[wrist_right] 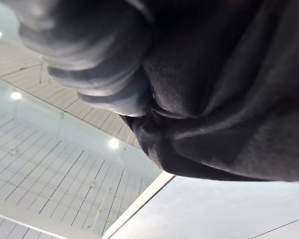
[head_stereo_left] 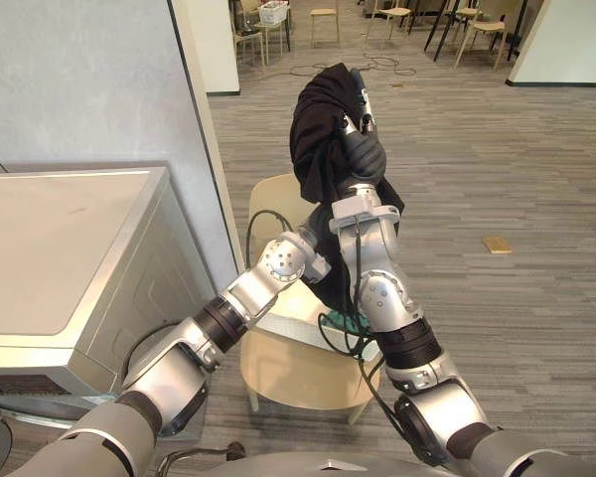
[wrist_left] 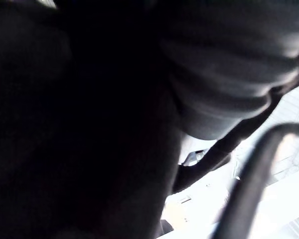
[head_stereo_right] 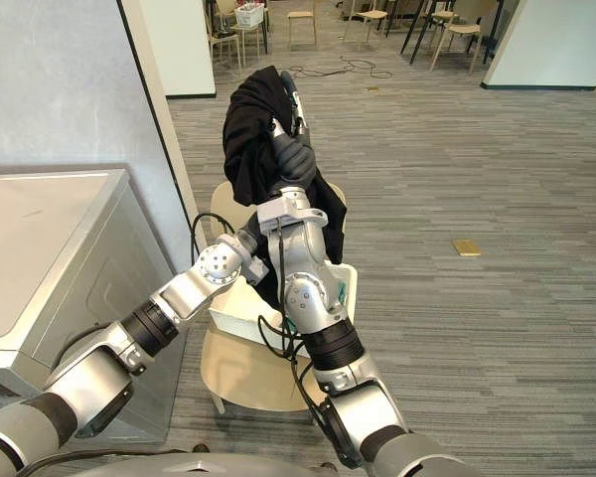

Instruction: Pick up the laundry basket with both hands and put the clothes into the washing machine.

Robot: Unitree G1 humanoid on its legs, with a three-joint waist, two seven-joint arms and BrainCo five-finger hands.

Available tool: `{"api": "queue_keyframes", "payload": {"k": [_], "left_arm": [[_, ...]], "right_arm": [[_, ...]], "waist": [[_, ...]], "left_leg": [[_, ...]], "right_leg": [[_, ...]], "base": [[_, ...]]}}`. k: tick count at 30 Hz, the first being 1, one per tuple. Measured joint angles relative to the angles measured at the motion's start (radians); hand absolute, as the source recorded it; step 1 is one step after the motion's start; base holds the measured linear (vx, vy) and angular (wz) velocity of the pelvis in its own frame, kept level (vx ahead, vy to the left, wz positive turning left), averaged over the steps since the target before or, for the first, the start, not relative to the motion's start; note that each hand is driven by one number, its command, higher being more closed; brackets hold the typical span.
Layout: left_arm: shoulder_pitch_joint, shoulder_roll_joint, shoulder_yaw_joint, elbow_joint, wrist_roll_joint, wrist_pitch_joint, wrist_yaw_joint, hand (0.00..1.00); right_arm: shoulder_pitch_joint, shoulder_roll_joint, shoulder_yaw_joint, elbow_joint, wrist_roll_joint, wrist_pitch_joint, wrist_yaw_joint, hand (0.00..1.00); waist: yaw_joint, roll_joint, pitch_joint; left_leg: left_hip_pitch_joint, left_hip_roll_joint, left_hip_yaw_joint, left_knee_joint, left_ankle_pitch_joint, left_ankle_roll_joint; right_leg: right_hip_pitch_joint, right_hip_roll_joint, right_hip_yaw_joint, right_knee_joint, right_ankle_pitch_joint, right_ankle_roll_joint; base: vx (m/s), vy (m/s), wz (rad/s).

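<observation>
Right eye view: the right robot hand [head_stereo_right: 294, 156] grips a black cloth [head_stereo_right: 246, 139], held up high. Next, carry it into the washing machine [head_stereo_right: 50, 258].

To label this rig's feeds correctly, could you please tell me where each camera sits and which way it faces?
Left eye view: on the head, looking down past both arms at the garment held up by the right robot hand.
Right eye view: beside it, same scene, with basket and washing machine.
Left wrist view: on the left robot hand, its cover against the garment.
Right wrist view: on the right wrist, facing up past its cover to the ceiling.
All share the garment.
</observation>
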Motion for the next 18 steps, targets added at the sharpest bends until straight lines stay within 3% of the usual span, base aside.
{"api": "queue_keyframes", "payload": {"k": [10, 11, 15, 18], "left_arm": [[0.034, -0.027, 0.057, -0.045, -0.079, 0.0, 0.026, 1.0], [0.057, -0.03, 0.076, -0.045, -0.098, 0.0, 0.027, 1.0], [0.121, -0.009, 0.165, -0.045, -0.157, 0.003, 0.054, 1.0], [0.203, 0.028, 0.263, -0.122, -0.213, 0.001, 0.073, 1.0]], "right_arm": [[0.066, 0.015, 0.011, -0.025, 0.0, -0.014, 0.007, 1.0], [0.11, 0.013, 0.014, -0.053, -0.002, -0.013, 0.012, 0.0], [0.28, -0.018, 0.013, -0.094, -0.007, -0.003, 0.056, 0.0], [0.455, -0.091, -0.008, -0.156, -0.007, 0.04, 0.098, 0.0]], "waist": [[-0.001, 0.0, -0.001], [-0.001, 0.0, -0.001], [-0.006, 0.0, -0.001], [-0.01, -0.002, -0.001]], "left_leg": [[0.0, 0.0, -0.005, -0.001, 0.007, 0.006], [0.0, 0.0, -0.005, -0.001, 0.007, 0.006], [0.0, 0.0, -0.002, -0.001, 0.007, 0.006], [-0.001, 0.0, 0.001, -0.001, 0.007, 0.006]], "right_leg": [[-0.006, -0.003, -0.002, 0.023, -0.018, 0.002], [-0.007, -0.003, -0.002, 0.023, -0.018, 0.002], [-0.009, -0.003, 0.002, 0.024, -0.018, 0.002], [-0.012, -0.003, 0.004, 0.023, -0.018, 0.001]], "base": [[-0.01, 0.0, 0.01], [0.0, 0.0, 0.0], [0.0, -0.001, -0.01], [0.0, -0.004, -0.02]]}}
